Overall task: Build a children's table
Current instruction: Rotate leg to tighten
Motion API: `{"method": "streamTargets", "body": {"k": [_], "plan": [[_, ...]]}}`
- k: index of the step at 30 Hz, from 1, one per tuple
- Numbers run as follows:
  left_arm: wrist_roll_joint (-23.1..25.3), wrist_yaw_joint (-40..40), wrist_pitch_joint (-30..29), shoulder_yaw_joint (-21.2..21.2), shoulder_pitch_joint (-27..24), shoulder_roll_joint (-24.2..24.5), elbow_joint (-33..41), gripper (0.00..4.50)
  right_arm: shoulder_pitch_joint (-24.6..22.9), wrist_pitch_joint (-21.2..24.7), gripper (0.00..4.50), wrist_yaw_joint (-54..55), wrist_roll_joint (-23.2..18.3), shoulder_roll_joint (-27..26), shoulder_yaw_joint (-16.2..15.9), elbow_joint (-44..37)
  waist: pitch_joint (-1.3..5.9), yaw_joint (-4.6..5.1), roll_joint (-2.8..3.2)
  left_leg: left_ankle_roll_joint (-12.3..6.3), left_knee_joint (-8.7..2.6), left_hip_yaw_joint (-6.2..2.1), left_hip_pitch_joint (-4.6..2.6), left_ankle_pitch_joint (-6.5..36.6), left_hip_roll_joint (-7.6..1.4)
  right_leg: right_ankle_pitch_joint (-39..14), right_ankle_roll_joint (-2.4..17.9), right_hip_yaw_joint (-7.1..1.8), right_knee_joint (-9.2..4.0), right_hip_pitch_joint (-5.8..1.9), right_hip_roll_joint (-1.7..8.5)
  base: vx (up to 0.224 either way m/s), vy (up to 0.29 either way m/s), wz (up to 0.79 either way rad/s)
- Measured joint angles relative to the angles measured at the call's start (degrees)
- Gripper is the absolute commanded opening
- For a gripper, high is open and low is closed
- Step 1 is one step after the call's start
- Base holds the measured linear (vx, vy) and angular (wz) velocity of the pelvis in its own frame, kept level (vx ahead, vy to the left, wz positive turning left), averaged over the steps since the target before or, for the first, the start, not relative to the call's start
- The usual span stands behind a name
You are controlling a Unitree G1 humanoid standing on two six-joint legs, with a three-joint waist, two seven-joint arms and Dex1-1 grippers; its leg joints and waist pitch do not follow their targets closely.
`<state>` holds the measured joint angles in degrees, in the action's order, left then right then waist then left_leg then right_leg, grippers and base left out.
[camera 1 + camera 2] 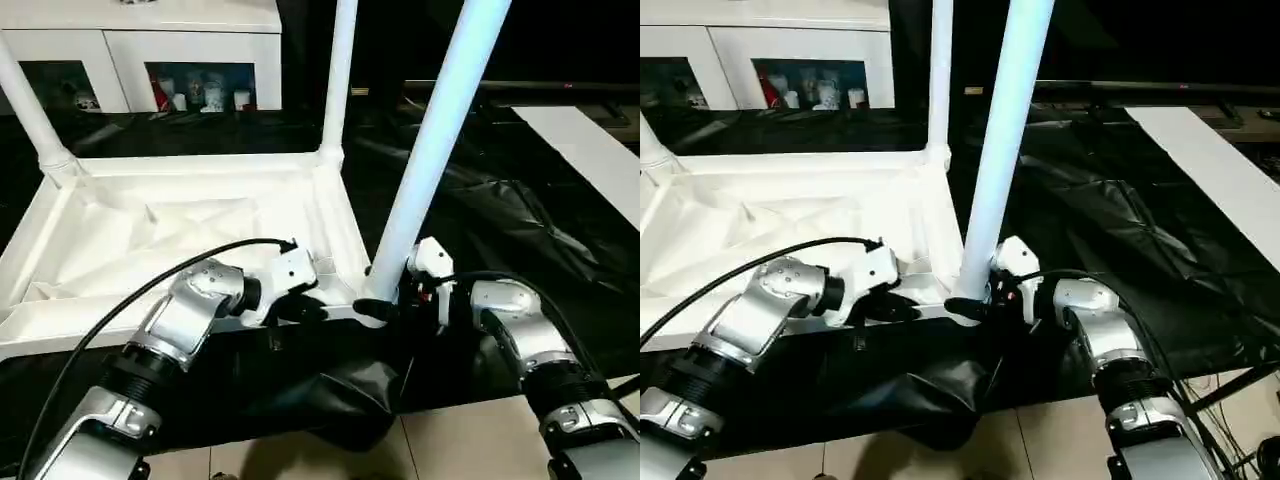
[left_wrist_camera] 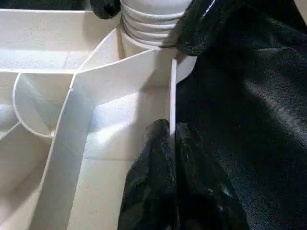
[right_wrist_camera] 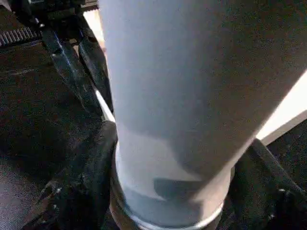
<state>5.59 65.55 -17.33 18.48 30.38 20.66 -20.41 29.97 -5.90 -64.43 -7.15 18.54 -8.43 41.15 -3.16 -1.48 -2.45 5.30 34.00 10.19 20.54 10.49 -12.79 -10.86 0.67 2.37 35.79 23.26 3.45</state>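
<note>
Right gripper (image 1: 385,300) clamps the stiff, light leg (image 1: 430,150) low; left gripper (image 2: 171,139) pinches the tabletop (image 1: 180,230) rim.

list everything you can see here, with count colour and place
table top: 1, white, upside down on the black sheet, ribbed underside up
legs: 3, white; far left corner and far right corner standing in sockets, near right corner leaning, base at the socket
black sheet: 1, black, under the table top and to its right
flat board: 1, white, far right on the sheet
cabinet: 1, white, behind, small items on its shelves
floor tiles: pale, near edge
left gripper: black fingers pinching the top's near rim by the near right corner
right gripper: black fingers closed around the base of the leaning leg
</note>
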Motion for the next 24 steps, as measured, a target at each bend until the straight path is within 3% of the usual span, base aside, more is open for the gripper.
{"method": "streamTargets", "body": {"k": [4,8,12,17,21,24], "plan": [[-0.47,-0.57,-0.53,-0.48,0.01,0.5,-0.39,0.0,0.8,-1.21,2.76,2.16,0.07,-1.53,0.15,2.4,0.04,0.53,-0.06,0.01,-0.07,0.01,0.01,-0.01,-0.01,0.0,0.0,-0.01,0.04,0.0,-0.03,0.0,0.0,0.0],[0.23,-6.91,-2.8,-2.02,2.08,-2.25,-3.89,0.0,2.73,-2.45,2.74,15.32,0.29,-6.41,2.71,7.7,0.09,1.45,-0.14,0.02,-0.03,0.0,-0.04,-0.03,0.03,-0.1,-0.17,-0.08,0.03,-0.04,-0.02,0.0,0.0,0.0],[0.83,-16.36,-6.14,-4.17,4.89,-8.03,-8.27,0.0,5.5,-2.17,2.74,32.05,0.6,-11.74,6.81,12.62,0.15,1.44,-0.16,0.03,0.02,0.0,-0.21,-0.03,0.09,-0.1,-0.17,-0.13,-0.04,-0.06,0.01,0.0,0.0,0.0],[0.83,-24.71,-7.85,-4.79,8.57,-12.51,-13.44,0.0,10.25,-2.2,2.74,48.07,2.12,-15.91,8.04,18.39,0.17,1.13,-0.2,0.03,0.0,-0.01,-0.21,-0.03,0.15,-0.08,-0.16,-0.12,-0.02,-0.03,0.02,0.0,0.0,0.0],[0.92,-25.33,-7.1,-4.81,9.07,-12.84,-14.34,0.0,11.32,-3.28,2.74,48.94,1.87,-17.15,9.25,20.37,0.2,0.88,-0.25,0.02,-0.14,-0.03,-0.07,-0.02,0.17,-0.05,-0.11,-0.1,-0.08,-0.01,0.02,0.0,0.0,0.0],[1.22,-25.22,-6.0,-4.68,8.77,-12.5,-14.11,0.0,10.96,-4.73,3.43,45.78,0.39,-17.14,11.03,20.71,0.18,0.74,-0.27,0.02,-0.19,-0.01,0.03,-0.02,0.15,-0.01,-0.05,-0.08,-0.08,0.05,0.01,0.0,0.0,0.0]]}}
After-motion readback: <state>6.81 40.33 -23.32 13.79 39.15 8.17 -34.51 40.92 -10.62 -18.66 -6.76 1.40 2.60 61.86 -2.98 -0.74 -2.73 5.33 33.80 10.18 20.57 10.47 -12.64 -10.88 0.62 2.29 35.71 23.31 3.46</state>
